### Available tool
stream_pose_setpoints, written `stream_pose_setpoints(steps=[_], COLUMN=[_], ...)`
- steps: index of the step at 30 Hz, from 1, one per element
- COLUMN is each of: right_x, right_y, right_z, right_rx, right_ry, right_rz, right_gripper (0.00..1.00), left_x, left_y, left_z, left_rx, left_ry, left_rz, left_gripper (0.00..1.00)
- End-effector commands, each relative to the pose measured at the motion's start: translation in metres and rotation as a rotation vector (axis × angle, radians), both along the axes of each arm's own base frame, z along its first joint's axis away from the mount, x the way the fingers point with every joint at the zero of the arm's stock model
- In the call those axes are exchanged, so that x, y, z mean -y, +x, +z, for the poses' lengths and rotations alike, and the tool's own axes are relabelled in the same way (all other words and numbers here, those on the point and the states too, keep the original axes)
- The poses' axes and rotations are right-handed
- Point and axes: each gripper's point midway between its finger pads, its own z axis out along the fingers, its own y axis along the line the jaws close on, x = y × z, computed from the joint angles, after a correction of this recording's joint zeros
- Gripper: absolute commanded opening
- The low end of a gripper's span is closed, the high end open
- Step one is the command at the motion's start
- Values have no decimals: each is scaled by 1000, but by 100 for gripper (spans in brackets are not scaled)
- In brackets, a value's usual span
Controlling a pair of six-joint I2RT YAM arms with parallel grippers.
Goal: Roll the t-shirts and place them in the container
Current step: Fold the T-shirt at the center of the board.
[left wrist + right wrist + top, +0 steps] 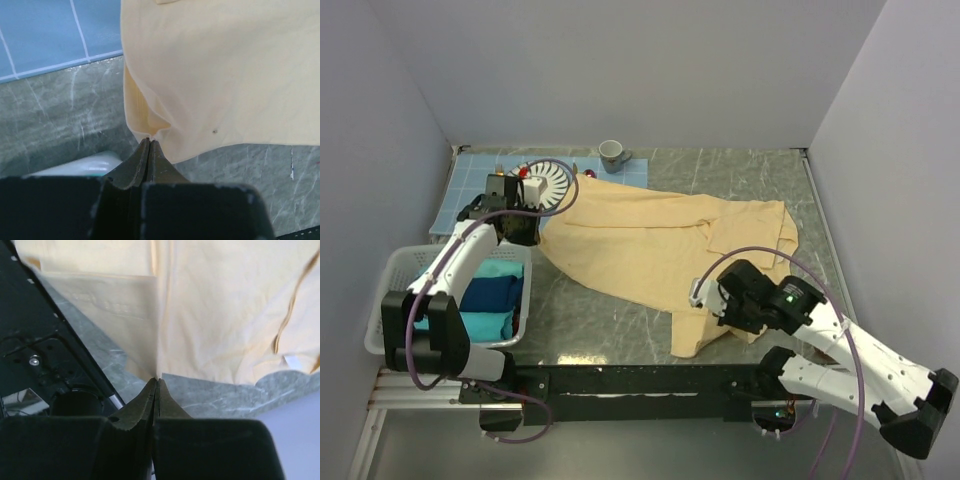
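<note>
A large pale yellow-cream t-shirt [640, 240] lies spread and rumpled across the marble table, with one part hanging toward the front edge. My left gripper [534, 233] is at the shirt's left end. In the left wrist view it [149, 140] is shut on the shirt's [225, 75] hem edge. My right gripper [704, 297] is at the shirt's near right part. In the right wrist view it [157, 380] is shut on a fold of the shirt [215, 305], which is pulled up into a ridge. A small white neck label [290, 360] shows at the right.
A white basket [380, 300] with folded blue and teal cloths [490, 295] stands at the left. A blue mat [470, 185] at the back left holds a white ribbed disc [548, 183]. A grey cup [612, 152] stands behind the shirt. A black rail [650, 380] runs along the front.
</note>
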Motion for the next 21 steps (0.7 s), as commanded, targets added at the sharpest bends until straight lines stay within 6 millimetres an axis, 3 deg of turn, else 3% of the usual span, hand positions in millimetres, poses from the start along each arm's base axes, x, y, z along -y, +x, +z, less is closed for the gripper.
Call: stream_pose_setpoints(steps=[1,3,4,5,7,11,21], right_x=[14,21,22,23,28,41,74], right_y=[9,14,18,22,31,51,77], right_z=[10,18,23,28,35,51,62], right_rx=[68,93,115,134,172,264,379], right_ry=[38,71,91,107,129,146,162], right_rz=[-112,-193,-218,-242,-306,-409,-624], right_gripper=[0,0,0,0,0,0,0], left_x=[6,7,7,7,7,3,12], left_y=[10,22,27,36,45,69,96], left_z=[-10,-6,-17,-11,-21,-18,-27], left_rx=[-70,-70,-107,-98,-134,-127,-163], left_ry=[-5,-3,1,1,13,45,33], left_rz=[-19,-18,-14,-13,-11,-3,-24], left_gripper=[1,1,1,1,1,1,1])
